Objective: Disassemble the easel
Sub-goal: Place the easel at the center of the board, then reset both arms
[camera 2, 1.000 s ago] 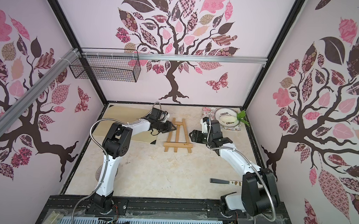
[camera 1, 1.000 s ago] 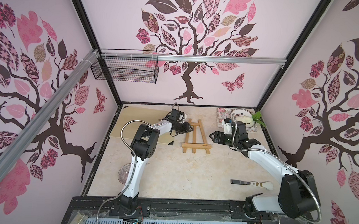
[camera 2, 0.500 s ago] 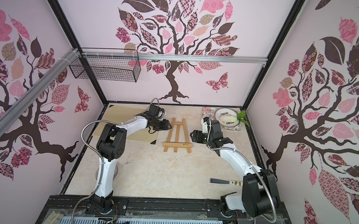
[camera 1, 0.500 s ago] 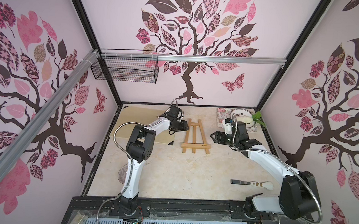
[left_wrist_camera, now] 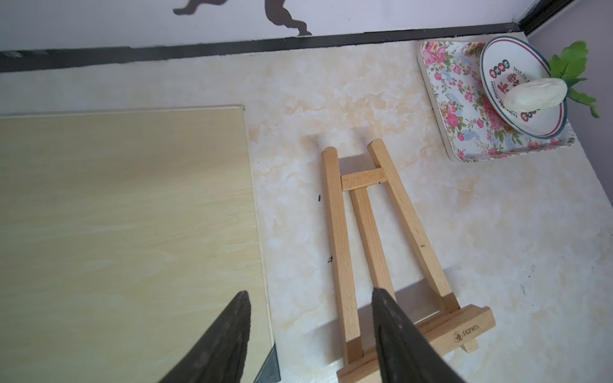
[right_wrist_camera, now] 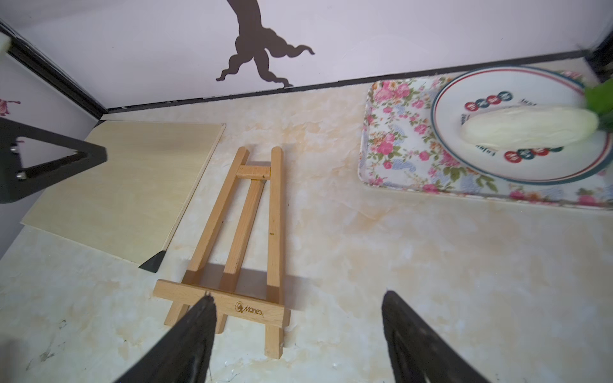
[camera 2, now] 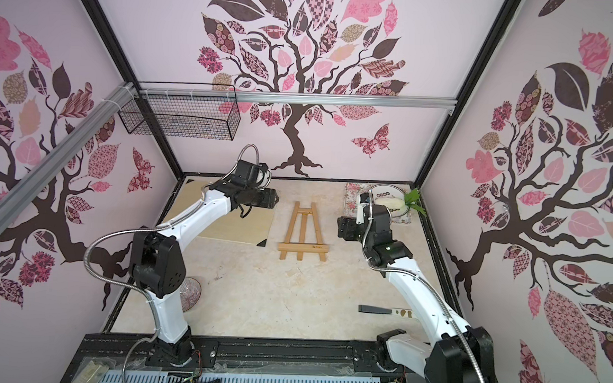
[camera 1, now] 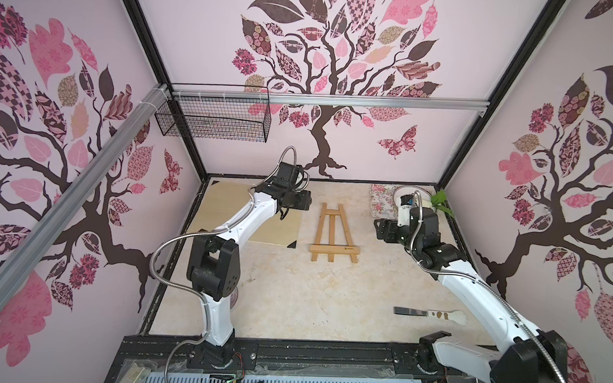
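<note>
Easel point(camera 1: 335, 234), a small A-frame of honey-coloured wooden slats, lies flat on the marbled table point(camera 1: 292, 299) in both top views, folded, between the large pale wooden board with black corners point(camera 1: 225, 209) and the floral rectangular tray point(camera 1: 380, 203); the left gripper point(camera 1: 306, 201) hovers beside its apex and the right gripper point(camera 1: 380, 229) beside its lower half, neither touching it. In the left wrist view, the dark fingers point(left_wrist_camera: 232, 331) stand apart and empty, straddling the gap between board and easel point(left_wrist_camera: 365, 232). In the right wrist view, the fingers point(right_wrist_camera: 195, 331) are spread wide and empty above the branded ledge bar point(right_wrist_camera: 222, 303). A sound approach, I judge, is to pin the ledge with one claw while the other takes a single slat squarely, avoiding the board's edge.
</note>
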Controlling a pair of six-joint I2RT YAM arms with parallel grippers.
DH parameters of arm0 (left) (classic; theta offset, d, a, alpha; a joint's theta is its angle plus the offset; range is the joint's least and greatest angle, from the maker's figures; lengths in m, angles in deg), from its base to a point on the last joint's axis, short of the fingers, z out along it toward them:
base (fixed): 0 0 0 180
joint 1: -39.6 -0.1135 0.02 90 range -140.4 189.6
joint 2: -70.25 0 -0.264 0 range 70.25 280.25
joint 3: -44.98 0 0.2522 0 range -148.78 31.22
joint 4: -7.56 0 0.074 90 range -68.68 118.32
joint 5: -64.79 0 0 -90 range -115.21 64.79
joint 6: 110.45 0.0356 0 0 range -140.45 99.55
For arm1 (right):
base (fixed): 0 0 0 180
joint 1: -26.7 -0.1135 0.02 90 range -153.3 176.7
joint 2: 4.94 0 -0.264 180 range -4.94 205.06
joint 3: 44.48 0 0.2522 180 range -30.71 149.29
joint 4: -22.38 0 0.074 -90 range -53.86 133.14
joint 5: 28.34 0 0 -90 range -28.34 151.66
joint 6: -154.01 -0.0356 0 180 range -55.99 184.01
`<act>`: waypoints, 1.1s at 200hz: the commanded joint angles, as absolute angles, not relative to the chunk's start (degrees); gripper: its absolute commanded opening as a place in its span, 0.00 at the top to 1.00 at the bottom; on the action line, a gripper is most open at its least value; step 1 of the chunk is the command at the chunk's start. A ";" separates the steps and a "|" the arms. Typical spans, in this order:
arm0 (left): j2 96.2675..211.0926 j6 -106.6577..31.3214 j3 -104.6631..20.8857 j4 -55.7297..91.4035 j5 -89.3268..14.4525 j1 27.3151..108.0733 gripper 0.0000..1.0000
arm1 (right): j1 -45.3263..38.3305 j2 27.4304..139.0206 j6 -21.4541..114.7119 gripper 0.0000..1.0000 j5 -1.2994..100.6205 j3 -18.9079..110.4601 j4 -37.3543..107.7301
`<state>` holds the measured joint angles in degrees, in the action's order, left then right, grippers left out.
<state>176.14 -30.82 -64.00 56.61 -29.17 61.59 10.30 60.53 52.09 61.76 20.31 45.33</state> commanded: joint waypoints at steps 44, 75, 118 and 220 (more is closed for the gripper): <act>161.84 -22.19 -53.97 57.71 -9.05 60.95 0.27 | 10.53 52.16 57.71 0.02 75.08 15.08 35.56; 156.04 -19.64 -47.59 53.11 -0.15 60.70 0.16 | 10.53 52.10 58.95 0.01 78.96 11.87 31.58; 150.54 -18.11 -37.77 44.59 5.47 57.91 0.07 | 10.55 54.05 61.43 0.00 84.03 5.72 22.83; 144.81 -21.73 -6.14 12.45 3.93 46.60 0.02 | 11.92 71.37 64.48 0.00 90.00 -8.60 -8.31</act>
